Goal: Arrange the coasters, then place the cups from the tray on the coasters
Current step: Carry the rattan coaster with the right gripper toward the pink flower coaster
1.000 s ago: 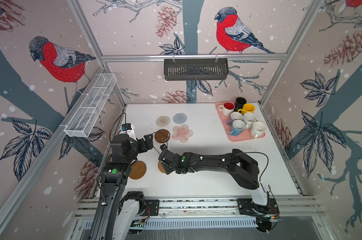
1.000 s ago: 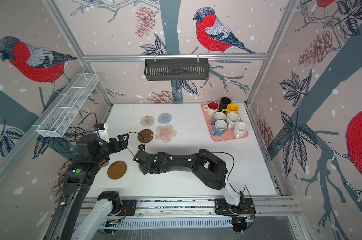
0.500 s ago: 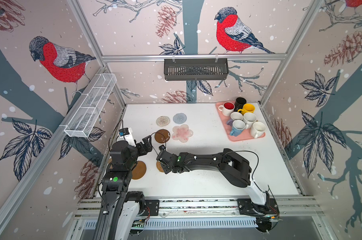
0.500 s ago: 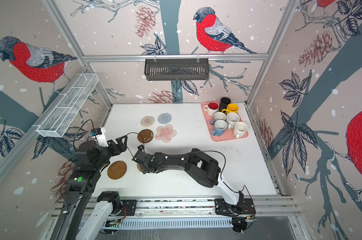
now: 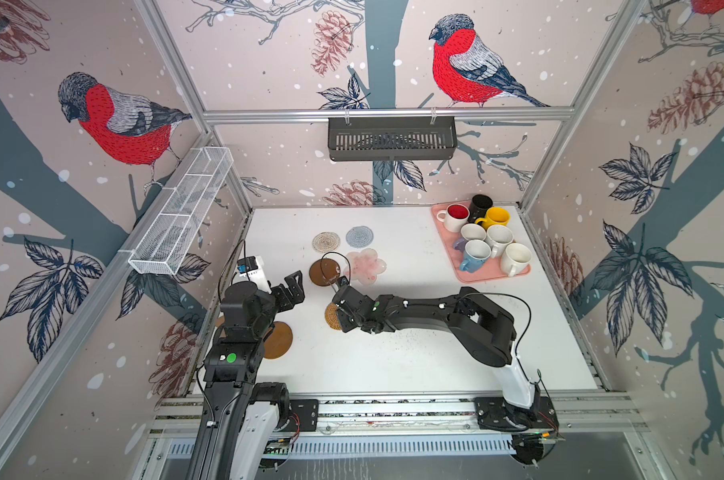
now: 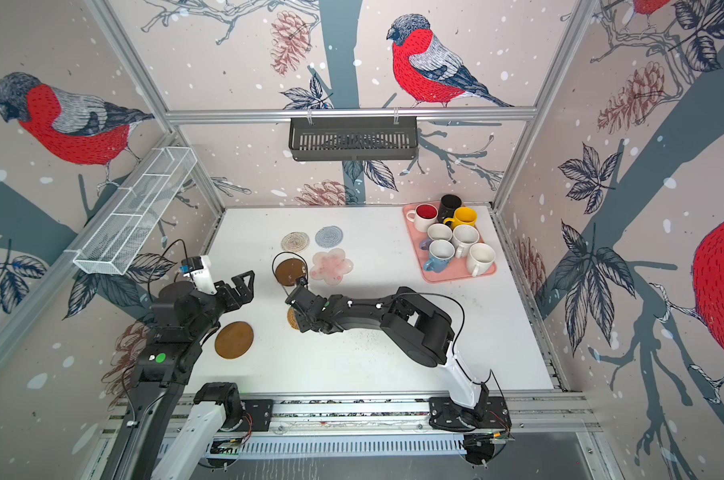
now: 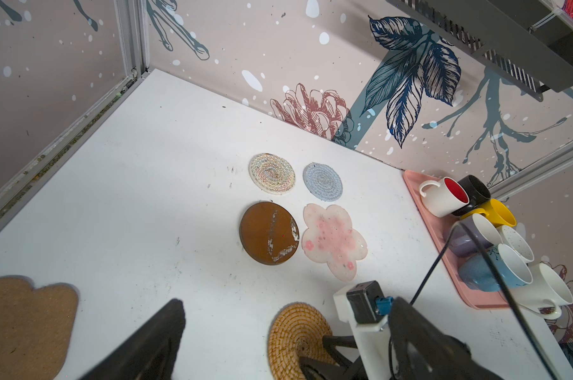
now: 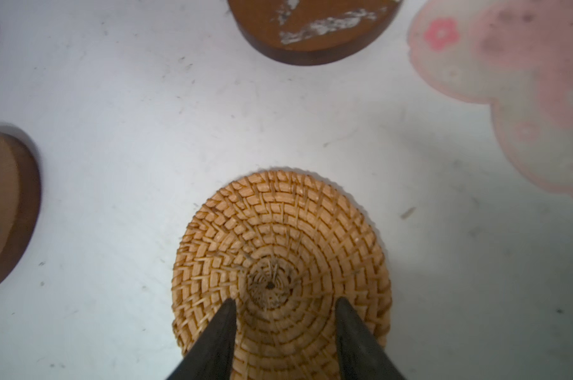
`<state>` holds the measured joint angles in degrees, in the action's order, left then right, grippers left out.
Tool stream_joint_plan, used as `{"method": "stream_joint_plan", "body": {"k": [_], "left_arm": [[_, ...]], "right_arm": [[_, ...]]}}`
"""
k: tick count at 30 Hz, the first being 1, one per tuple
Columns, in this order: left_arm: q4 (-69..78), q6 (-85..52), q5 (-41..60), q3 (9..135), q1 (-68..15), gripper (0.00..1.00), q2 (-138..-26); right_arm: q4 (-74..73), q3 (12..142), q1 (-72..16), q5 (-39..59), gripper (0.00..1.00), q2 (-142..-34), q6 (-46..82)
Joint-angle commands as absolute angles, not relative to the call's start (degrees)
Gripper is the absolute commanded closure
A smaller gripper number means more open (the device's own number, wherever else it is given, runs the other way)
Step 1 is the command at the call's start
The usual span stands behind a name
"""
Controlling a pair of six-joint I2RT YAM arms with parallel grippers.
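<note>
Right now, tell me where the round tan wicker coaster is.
In both top views the round tan wicker coaster lies left of centre, under the right gripper, just nearer the robot than the scratched brown disc.

Bright even light, soft shadows; right wrist view blurs at edges.

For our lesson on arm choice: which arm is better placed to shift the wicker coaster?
Probably right: the right gripper sits over the wicker coaster, jaws apart. The left gripper hangs open farther off, near a brown disc.

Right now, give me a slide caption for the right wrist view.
Right gripper open over the wicker coaster; brown disc and pink flower coaster nearby.
</note>
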<state>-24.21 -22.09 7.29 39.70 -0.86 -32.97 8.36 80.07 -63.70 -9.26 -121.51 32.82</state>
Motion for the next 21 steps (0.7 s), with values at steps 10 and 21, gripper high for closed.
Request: {"method": "stream_joint_plan", "body": {"k": [10, 21], "left_arm": [[-20.92, -21.25, 9.54, 38.58, -0.84, 0.03, -34.65], [-20.65, -20.86, 10.48, 38.57, -0.82, 0.03, -35.90]], "right_arm": [[17.23, 74.41, -57.10, -9.37, 0.50, -119.06, 30.52], [16.61, 72.91, -54.66, -8.56, 0.51, -118.47, 29.37]]}}
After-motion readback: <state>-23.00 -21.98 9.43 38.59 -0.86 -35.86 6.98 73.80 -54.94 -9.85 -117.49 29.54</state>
